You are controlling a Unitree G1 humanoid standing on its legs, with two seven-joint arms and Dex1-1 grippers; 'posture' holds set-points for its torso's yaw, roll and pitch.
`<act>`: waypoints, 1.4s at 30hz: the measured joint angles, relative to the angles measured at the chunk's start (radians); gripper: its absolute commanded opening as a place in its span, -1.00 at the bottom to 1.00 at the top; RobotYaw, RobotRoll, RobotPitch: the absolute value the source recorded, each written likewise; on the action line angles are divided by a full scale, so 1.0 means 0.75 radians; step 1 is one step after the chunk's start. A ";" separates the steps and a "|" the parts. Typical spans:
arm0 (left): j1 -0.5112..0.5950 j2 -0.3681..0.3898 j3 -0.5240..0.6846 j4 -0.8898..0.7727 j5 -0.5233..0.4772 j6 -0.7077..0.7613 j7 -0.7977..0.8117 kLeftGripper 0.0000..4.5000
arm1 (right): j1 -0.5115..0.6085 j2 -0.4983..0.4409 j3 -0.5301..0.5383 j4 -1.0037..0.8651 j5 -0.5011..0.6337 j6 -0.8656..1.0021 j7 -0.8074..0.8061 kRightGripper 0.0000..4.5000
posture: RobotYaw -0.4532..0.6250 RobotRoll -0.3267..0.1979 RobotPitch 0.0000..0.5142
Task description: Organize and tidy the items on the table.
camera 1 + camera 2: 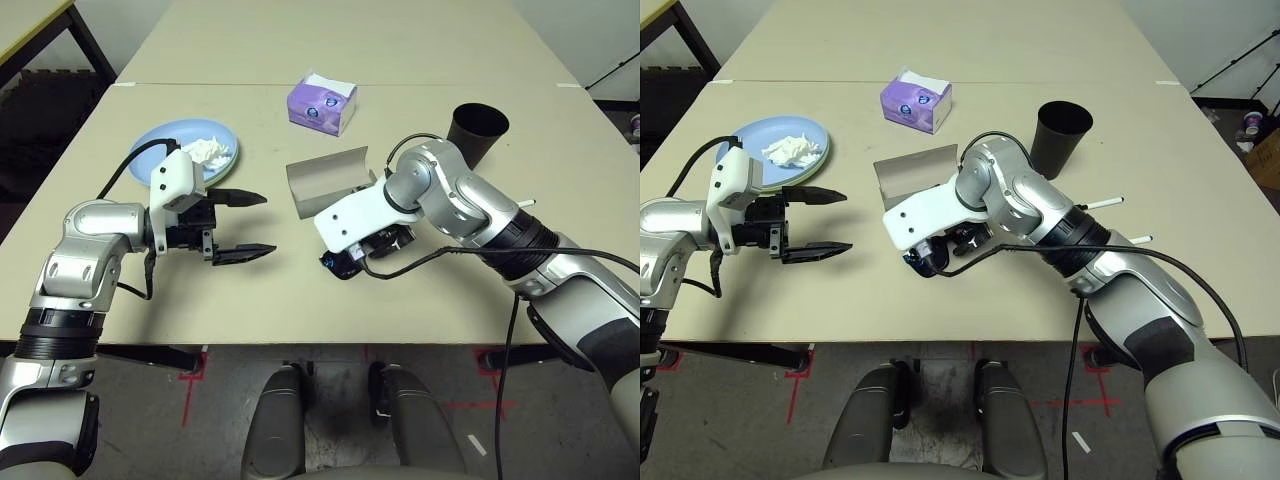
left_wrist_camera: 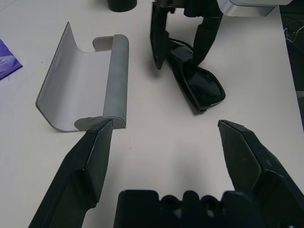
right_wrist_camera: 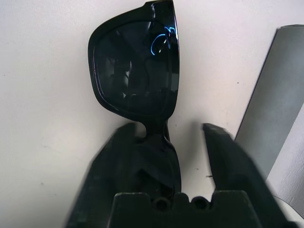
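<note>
1. The right gripper (image 2: 183,40) points down at the black sunglasses (image 2: 197,83) lying on the beige table (image 1: 430,60); its fingers straddle the frame at the bridge, half narrowed, and whether they pinch it I cannot tell
2. The left gripper (image 1: 240,225) hovers level over the table left of the sunglasses, fingers spread wide and holding nothing
3. The grey glasses case (image 1: 325,178) stands open just beside the sunglasses
4. A crumpled white tissue (image 1: 207,150) lies on the blue plate (image 1: 160,140) at the left
5. The black cup (image 1: 476,132) stands upright behind the right arm, two white marker pens (image 1: 1102,204) beside it, a purple tissue box (image 1: 322,103) farther back
</note>
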 measured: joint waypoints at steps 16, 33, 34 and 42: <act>0.000 0.002 0.000 0.001 0.000 0.000 -0.001 1.00 | -0.012 0.002 -0.001 0.023 0.012 -0.016 -0.006 -0.84 | -0.03 0.25 -0.36; -0.011 0.002 0.000 0.052 0.001 -0.031 -0.010 1.00 | -0.232 -0.041 -0.105 0.101 0.108 0.024 0.075 -0.84 | -0.05 0.25 -0.43; -0.013 0.001 0.000 0.059 0.001 -0.035 -0.011 1.00 | -0.253 -0.033 -0.113 0.126 0.108 0.029 0.061 -0.84 | -0.05 0.25 -0.44; -0.027 0.001 -0.001 0.068 0.002 -0.040 -0.022 1.00 | -0.303 0.074 -0.131 0.336 0.102 0.029 -0.154 -0.84 | -0.04 0.25 -0.43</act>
